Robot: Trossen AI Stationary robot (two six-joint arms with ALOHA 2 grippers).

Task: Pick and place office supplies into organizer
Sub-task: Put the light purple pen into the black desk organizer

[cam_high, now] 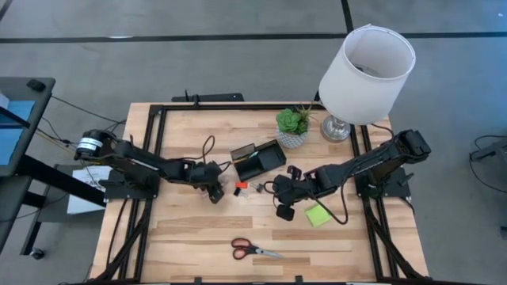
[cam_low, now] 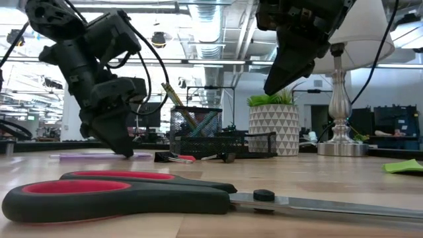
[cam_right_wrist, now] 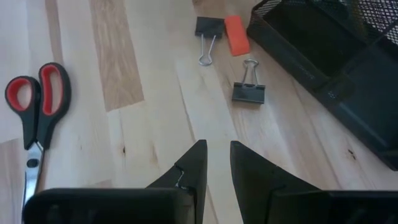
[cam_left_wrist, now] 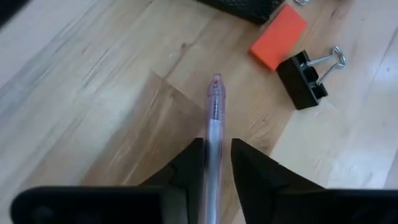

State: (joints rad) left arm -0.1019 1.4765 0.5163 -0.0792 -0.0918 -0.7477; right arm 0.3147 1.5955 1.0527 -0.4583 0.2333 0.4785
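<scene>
A translucent purple pen (cam_left_wrist: pixel 215 102) lies flat on the table (cam_high: pixel 190 237), and my left gripper (cam_left_wrist: pixel 217 146) is slightly open around it at the table's left middle (cam_high: pixel 215 194). The black organizer (cam_high: pixel 257 161) stands behind it, with pens upright in its mesh cup (cam_low: pixel 195 122). An orange item (cam_left_wrist: pixel 280 36) and black binder clips (cam_right_wrist: pixel 249 90) lie in front of the organizer. The red-handled scissors (cam_high: pixel 253 250) lie near the front edge. A lime-green sticky pad (cam_high: pixel 318 215) lies to the right. My right gripper (cam_right_wrist: pixel 217 149) hangs above the table (cam_low: pixel 271 89), narrowly open, holding nothing. My left gripper has the purple pen's barrel (cam_left_wrist: pixel 215 134) between its two fingers, a short way back from the pen's end (cam_left_wrist: pixel 216 82), which sticks out ahead of them. The fingers slant down from above. The pen (cam_low: pixel 86 156) lies flat on the table.
A white-shaded lamp (cam_high: pixel 366 67) and a small potted plant (cam_high: pixel 291 127) stand at the back right. The black frame rails (cam_high: pixel 154 150) run along the table's sides. Bare wood lies between the scissors and the clips.
</scene>
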